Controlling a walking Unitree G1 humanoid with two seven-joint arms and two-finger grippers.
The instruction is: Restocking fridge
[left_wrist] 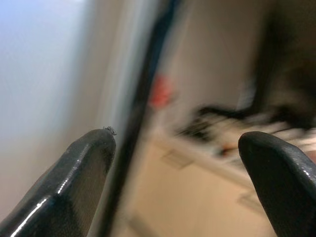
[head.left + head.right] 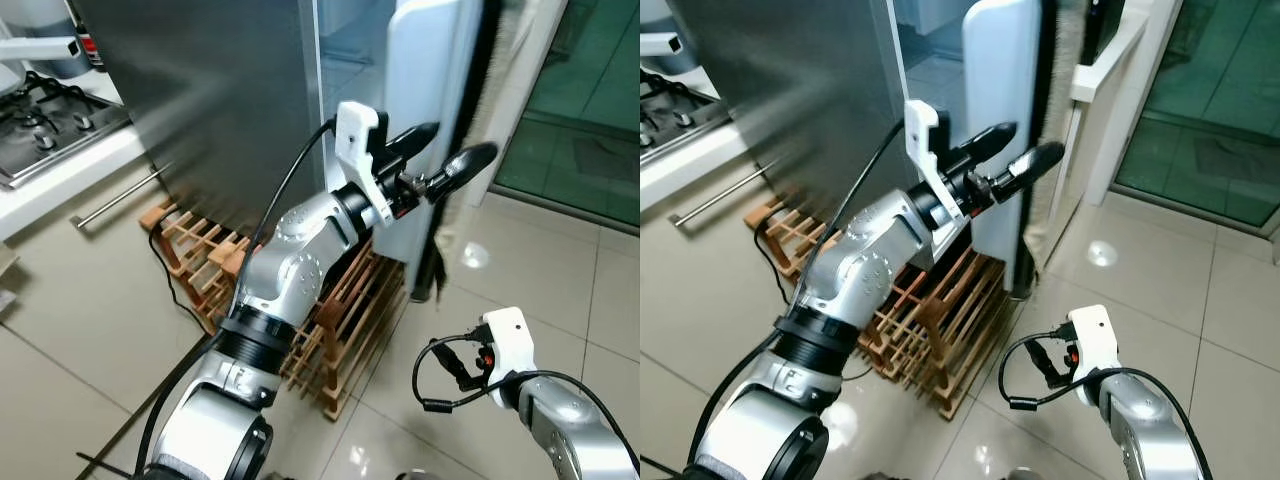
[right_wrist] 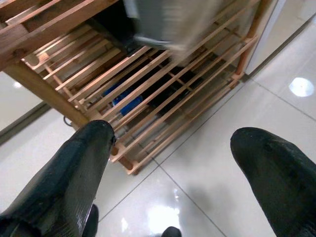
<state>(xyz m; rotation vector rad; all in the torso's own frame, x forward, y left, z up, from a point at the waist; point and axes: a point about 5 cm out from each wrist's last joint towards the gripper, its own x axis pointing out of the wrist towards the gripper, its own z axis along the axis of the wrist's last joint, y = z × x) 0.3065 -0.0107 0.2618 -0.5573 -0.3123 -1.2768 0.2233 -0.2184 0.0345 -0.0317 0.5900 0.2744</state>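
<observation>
The grey steel fridge (image 2: 220, 100) stands ahead with its white door (image 2: 420, 120) swung partly open. My left gripper (image 2: 460, 142) is raised to the door's free edge and is open. One finger lies in front of the white panel and the other beyond the black seal (image 2: 440, 230). In the left wrist view the dark seal line runs between the two fingertips (image 1: 94, 148), with nothing gripped. My right gripper (image 3: 173, 138) hangs low at the right, open and empty, over the tiled floor beside the wooden rack (image 3: 148, 84).
A slatted wooden rack (image 2: 340, 320) stands on the floor against the fridge, under my left arm. A gas hob (image 2: 50, 125) and a white counter with a bar handle (image 2: 115, 197) are at the left. A green glass door (image 2: 590, 110) is at the right, glossy tiles (image 2: 560, 270) before it.
</observation>
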